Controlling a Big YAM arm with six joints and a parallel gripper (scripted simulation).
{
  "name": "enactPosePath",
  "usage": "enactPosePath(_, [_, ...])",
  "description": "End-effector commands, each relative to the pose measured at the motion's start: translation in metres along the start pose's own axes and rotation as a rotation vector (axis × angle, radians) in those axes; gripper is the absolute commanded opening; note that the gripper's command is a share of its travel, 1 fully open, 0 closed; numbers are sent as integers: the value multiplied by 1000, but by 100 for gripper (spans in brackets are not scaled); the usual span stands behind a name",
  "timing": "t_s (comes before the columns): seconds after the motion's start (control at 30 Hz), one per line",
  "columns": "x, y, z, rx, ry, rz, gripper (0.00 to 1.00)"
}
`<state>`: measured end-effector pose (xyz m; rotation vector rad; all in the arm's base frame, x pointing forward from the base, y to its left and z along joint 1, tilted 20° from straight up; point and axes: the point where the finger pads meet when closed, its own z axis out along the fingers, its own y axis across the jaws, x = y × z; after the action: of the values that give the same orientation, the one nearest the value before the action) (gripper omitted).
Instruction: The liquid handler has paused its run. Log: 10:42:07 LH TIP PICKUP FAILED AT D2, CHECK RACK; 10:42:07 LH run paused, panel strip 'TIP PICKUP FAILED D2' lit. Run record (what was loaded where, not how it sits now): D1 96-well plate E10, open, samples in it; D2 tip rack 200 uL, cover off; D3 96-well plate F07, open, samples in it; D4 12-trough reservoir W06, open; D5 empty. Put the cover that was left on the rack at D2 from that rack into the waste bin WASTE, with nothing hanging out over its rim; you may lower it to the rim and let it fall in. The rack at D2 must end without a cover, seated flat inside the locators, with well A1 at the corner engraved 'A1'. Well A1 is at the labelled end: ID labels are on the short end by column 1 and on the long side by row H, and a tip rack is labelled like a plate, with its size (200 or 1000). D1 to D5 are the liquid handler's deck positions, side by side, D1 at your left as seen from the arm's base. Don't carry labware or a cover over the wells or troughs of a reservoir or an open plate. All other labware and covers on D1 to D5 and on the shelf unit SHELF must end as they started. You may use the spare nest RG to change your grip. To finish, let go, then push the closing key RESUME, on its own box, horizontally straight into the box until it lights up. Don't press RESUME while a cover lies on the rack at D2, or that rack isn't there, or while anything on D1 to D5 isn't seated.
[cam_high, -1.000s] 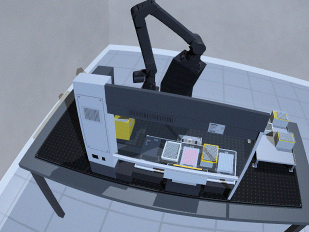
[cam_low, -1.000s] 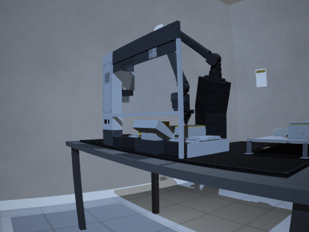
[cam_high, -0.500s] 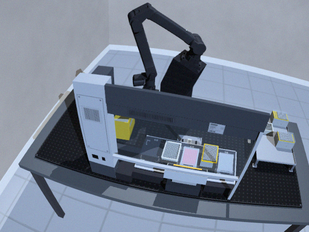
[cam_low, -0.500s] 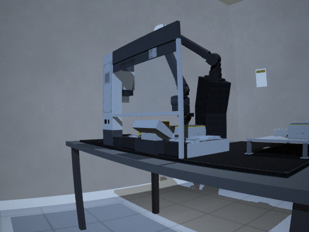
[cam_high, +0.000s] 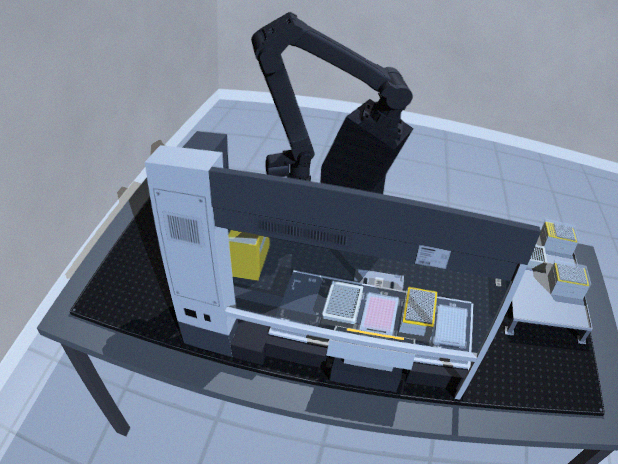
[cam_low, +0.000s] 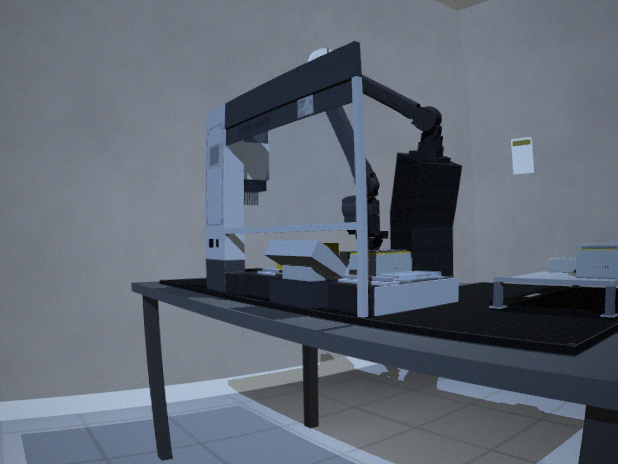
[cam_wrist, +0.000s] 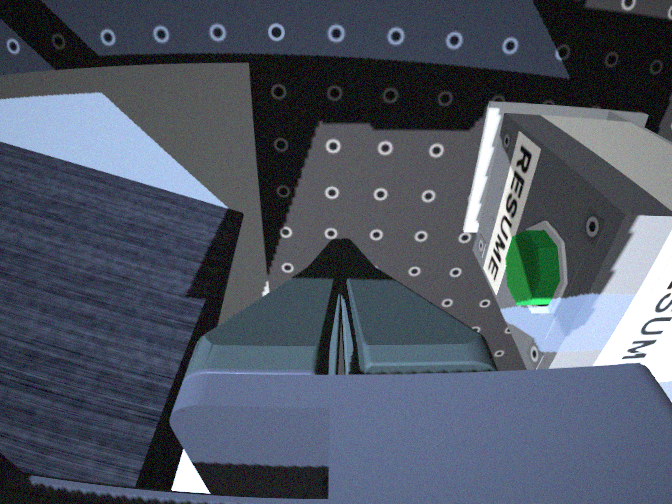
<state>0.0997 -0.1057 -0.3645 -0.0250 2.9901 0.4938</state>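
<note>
Bare perforated black board (cam_wrist: 379, 195) lies mid-frame; grey key box (cam_wrist: 591, 179) blocks right, dark block (cam_wrist: 97, 303) left.
</note>
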Motion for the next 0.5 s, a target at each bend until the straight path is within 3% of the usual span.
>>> enactPosePath(0.0, [0,3,-2,0,-3,11,0])
enactPosePath(0.3, [-4,-19,-5,21,-14,7,0])
enactPosePath(0.47, [-1,-23,-3,11,-9,10,0])
